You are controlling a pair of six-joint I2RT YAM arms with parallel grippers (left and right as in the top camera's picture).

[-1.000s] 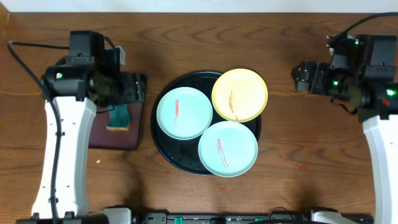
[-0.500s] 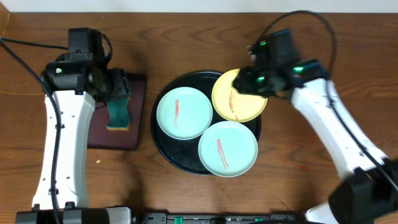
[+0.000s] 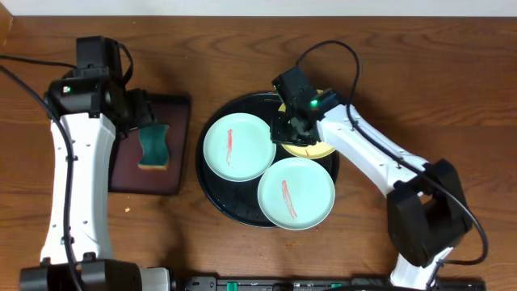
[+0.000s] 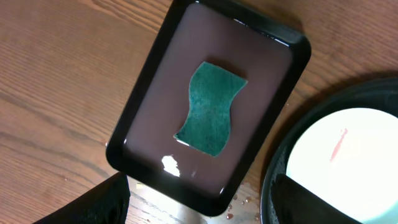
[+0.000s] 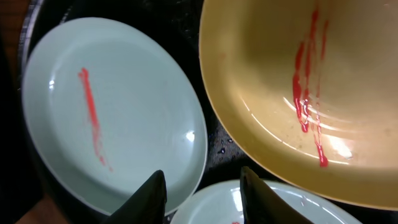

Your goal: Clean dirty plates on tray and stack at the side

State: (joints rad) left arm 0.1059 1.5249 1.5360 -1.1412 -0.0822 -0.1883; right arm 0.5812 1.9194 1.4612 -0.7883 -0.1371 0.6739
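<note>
Three plates lie on the black tray (image 3: 212, 182), each with a red smear. One mint plate (image 3: 238, 145) (image 5: 124, 106) is on the left, another mint plate (image 3: 296, 192) (image 5: 298, 202) at the front. The yellow plate (image 3: 319, 148) (image 5: 280, 74) lies at the back right, its rim resting over the tray's edge. My right gripper (image 3: 284, 129) (image 5: 202, 199) hovers low over the spot where the plates meet; its fingers stand apart with nothing between them. My left gripper (image 3: 145, 109) (image 4: 199, 208) hangs wide open above the maroon tray, empty.
A green sponge (image 3: 152, 145) (image 4: 211, 109) lies in the wet maroon rectangular tray (image 3: 121, 174) (image 4: 261, 93), left of the black tray (image 4: 273, 171). Water drops dot the wood between the two trays. Bare wooden table lies to the right.
My right arm has swung in from the far right edge to over the black tray, and its jaws have narrowed. The left arm shifted slightly left.
</note>
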